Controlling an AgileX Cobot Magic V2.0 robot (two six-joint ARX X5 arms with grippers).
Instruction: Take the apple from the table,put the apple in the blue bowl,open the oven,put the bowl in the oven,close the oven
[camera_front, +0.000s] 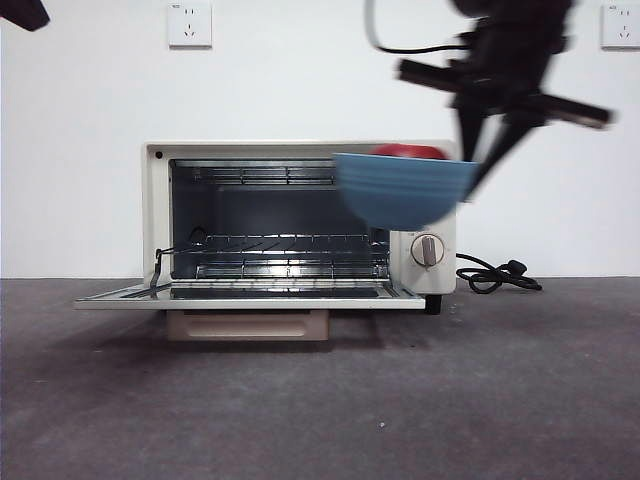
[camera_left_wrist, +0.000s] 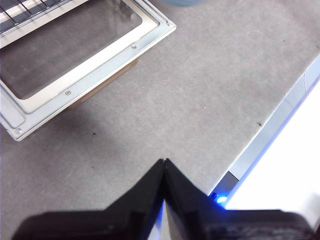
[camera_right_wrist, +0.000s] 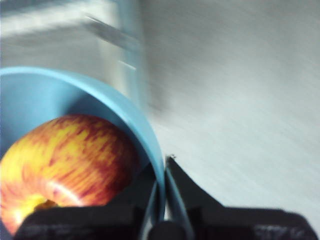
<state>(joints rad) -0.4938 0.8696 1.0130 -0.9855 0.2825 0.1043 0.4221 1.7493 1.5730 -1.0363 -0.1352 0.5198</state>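
The cream oven (camera_front: 155, 215) stands at the back with its glass door (camera_front: 250, 296) folded down flat; the same door (camera_left_wrist: 75, 55) shows in the left wrist view. My right gripper (camera_front: 482, 160) hangs in front of the oven's right side, shut on the rim of the blue bowl (camera_front: 403, 190), which is lifted clear of the table (camera_front: 320, 400). The red apple (camera_front: 408, 151) peeks over the bowl's rim. In the right wrist view the red-yellow apple (camera_right_wrist: 65, 165) lies inside the bowl (camera_right_wrist: 125, 115), and my right gripper (camera_right_wrist: 164, 192) pinches the rim. My left gripper (camera_left_wrist: 164, 167) is shut, empty, above bare table.
A black cord (camera_front: 495, 275) lies coiled on the table right of the oven. One oven knob (camera_front: 428, 250) shows below the bowl. Wire racks (camera_front: 285, 243) sit inside the cavity. The table's edge (camera_left_wrist: 270, 135) runs near the left gripper. A black arm tip (camera_front: 22, 12) shows at the top left corner.
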